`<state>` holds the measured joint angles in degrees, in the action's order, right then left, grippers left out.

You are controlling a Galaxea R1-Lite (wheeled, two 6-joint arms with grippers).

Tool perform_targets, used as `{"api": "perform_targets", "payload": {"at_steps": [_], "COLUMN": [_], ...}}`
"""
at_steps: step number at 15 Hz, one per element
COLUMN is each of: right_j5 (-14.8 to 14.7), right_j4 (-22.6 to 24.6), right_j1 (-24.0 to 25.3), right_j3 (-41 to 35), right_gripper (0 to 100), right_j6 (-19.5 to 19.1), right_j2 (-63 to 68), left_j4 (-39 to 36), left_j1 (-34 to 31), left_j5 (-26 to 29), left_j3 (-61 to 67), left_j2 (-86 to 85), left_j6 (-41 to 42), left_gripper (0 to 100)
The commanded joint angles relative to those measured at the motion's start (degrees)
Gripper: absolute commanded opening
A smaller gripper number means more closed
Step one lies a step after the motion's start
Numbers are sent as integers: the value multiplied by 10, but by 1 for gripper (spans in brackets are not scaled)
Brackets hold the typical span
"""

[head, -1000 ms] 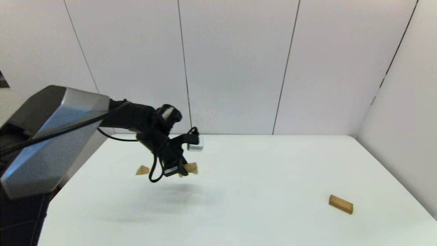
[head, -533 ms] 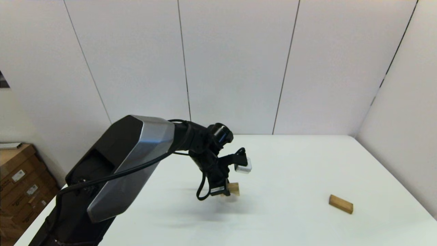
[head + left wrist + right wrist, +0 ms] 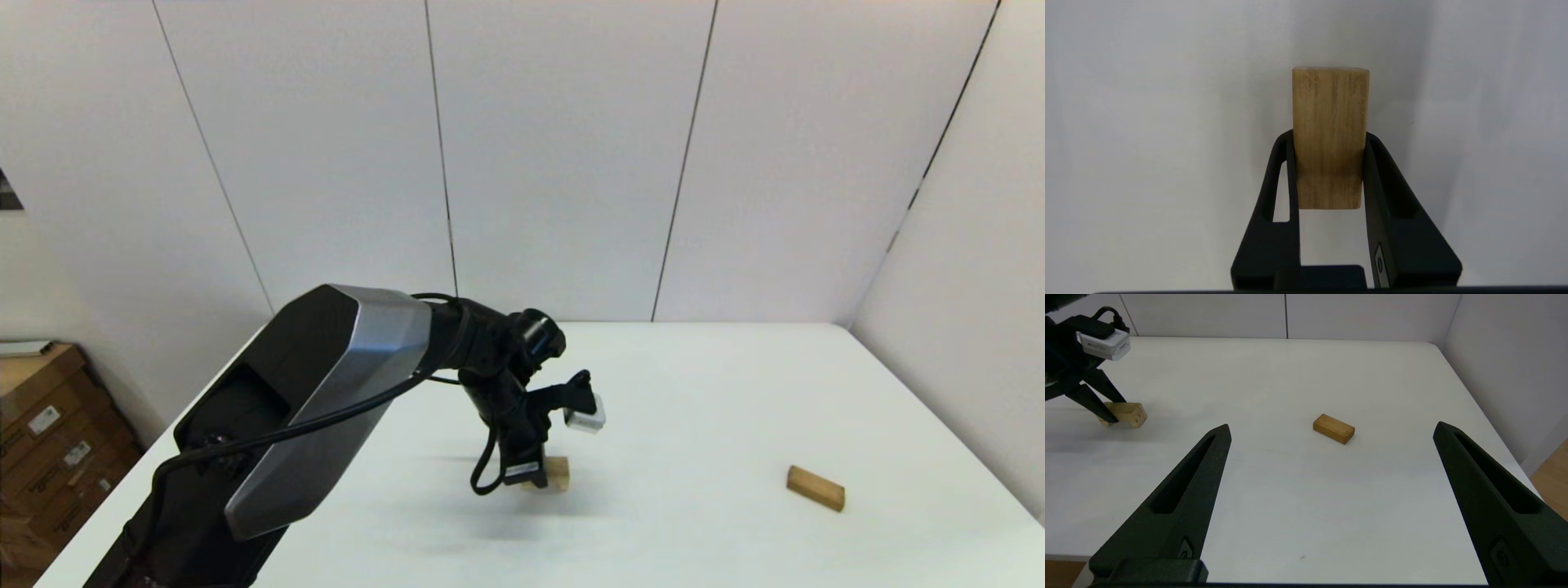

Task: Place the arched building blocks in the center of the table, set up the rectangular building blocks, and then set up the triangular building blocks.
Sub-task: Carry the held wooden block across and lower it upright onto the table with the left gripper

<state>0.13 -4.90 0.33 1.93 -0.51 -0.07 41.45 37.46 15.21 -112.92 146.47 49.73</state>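
Near the table (image 3: 702,392) centre, left of the bar (image 3: 815,487): left gripper (image 3: 535,480) down at the surface, both fingers (image 3: 1286,171) pressed against the sides of the arched block (image 3: 1330,136), clamped on it. Block at or just above the tabletop; contact with it not discernible. Well to the right of the arched block, bar lying flat, untouched. Nearer the robot than the bar: right gripper (image 3: 1331,457) held above the table, fingers spread wide, holding nothing.
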Motion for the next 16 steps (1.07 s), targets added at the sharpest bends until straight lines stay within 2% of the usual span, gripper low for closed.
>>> {"api": "perform_targets", "payload": {"at_steps": [1, 16], "right_j5": [0, 0], "right_j4": [0, 0], "right_j1": [0, 0], "right_j3": [0, 0], "right_gripper": [100, 100], "right_j6": [0, 0], "right_j2": [0, 0], "left_j4": [-1, -30], "left_j1": [-4, -5], "left_j5": [-12, -8], "left_j3": [0, 0], "left_j2": [-8, 8], "left_j6": [2, -25], "left_gripper": [0, 0]}}
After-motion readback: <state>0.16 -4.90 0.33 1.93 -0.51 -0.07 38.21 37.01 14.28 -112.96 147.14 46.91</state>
